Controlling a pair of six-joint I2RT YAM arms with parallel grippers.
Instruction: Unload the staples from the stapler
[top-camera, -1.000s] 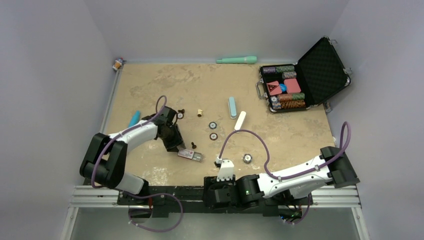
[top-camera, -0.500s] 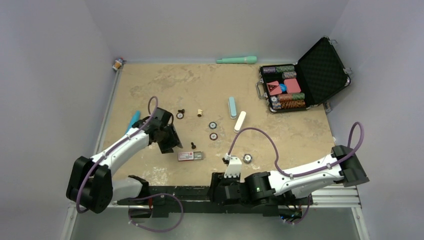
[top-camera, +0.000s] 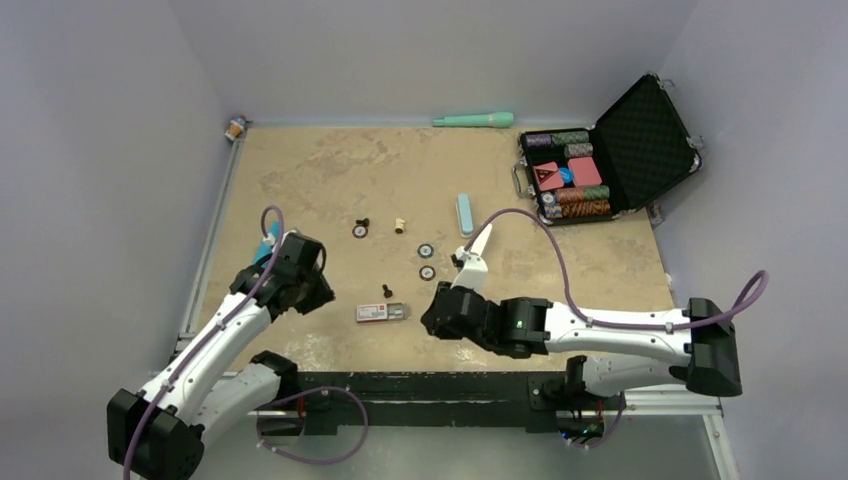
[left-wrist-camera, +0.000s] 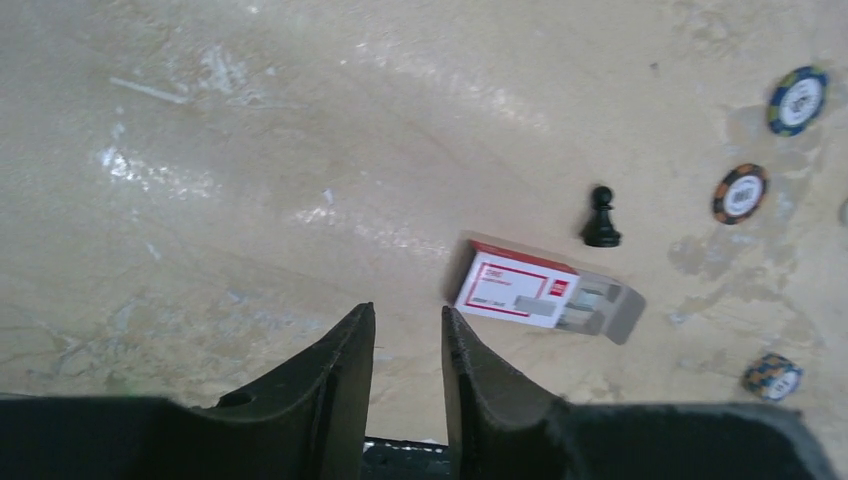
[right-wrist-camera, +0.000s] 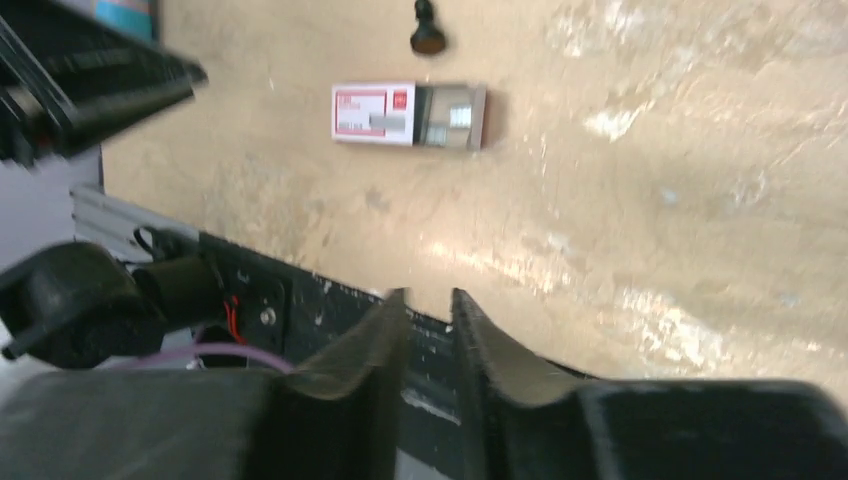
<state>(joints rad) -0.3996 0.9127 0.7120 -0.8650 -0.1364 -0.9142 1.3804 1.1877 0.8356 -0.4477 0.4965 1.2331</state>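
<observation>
Lying toward the far middle of the desk (top-camera: 320, 170), the stapler (top-camera: 464, 214) shows as a pale-blue oblong. Its matching white part (top-camera: 482, 238) is separate and lies just beside it on the right, tilted. Neither arm touches either piece.

The left end effector (left-wrist-camera: 408, 340) hangs over the near-left area, its fingers partly open with a clear gap between them and nothing pinched. Ahead of it in the left wrist view lie a red-and-white staple box (left-wrist-camera: 520, 290) with its tray slid partly out and a black pawn (left-wrist-camera: 601, 217) just beyond.

The right end effector (right-wrist-camera: 428, 320) hovers near the front edge, right of that box. Its fingers are likewise a little open and empty.

Poker chips (top-camera: 425, 251) are scattered near the centre. An open case (top-camera: 640, 140) sits at the far right, and a mint-green stick (top-camera: 473, 120) lies along the back edge.
</observation>
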